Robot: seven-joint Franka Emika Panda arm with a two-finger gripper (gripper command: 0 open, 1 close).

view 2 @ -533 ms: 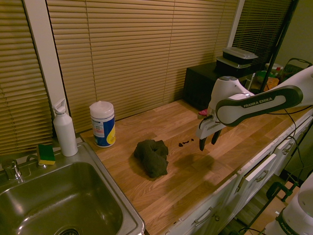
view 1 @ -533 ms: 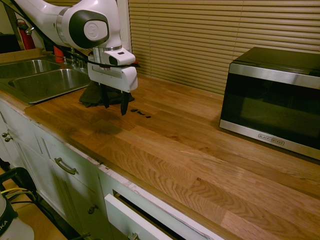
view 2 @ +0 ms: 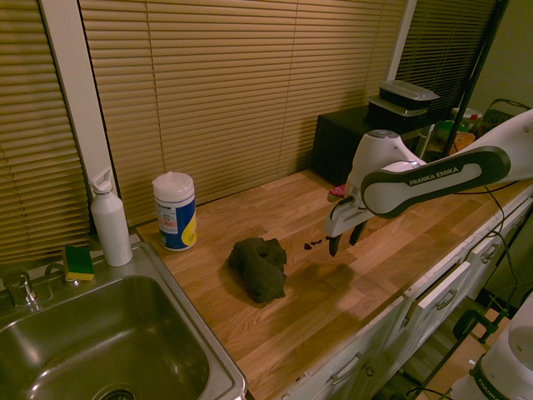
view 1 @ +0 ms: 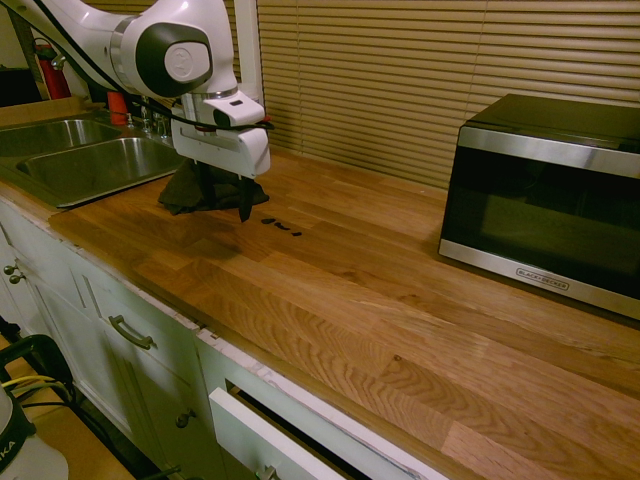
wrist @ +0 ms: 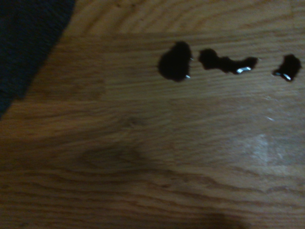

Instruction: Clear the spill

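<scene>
The spill (view 1: 282, 227) is a short row of three small black blotches on the wooden counter; the wrist view shows it from close by (wrist: 175, 61). A crumpled dark cloth (view 2: 260, 267) lies to the sink side of the spill (view 2: 313, 244). In the first exterior view the cloth (view 1: 180, 192) is partly behind my arm, and a corner of it shows in the wrist view (wrist: 28, 38). My gripper (view 1: 225, 200) hangs just above the counter in front of the spill, pointing down. From the other side, the gripper (view 2: 345, 240) is open with nothing between its fingers.
A microwave (view 1: 545, 190) stands at the far end of the counter. A steel sink (view 1: 90, 165) lies beyond the cloth. A wipes canister (view 2: 175, 211), a white bottle (view 2: 110, 218) and a sponge (view 2: 79, 262) stand by the blinds. A drawer (view 1: 270, 430) below is ajar.
My gripper has shifted a little toward the cloth and the back of the counter, closer to the spill. The cloth and the spill have not moved.
</scene>
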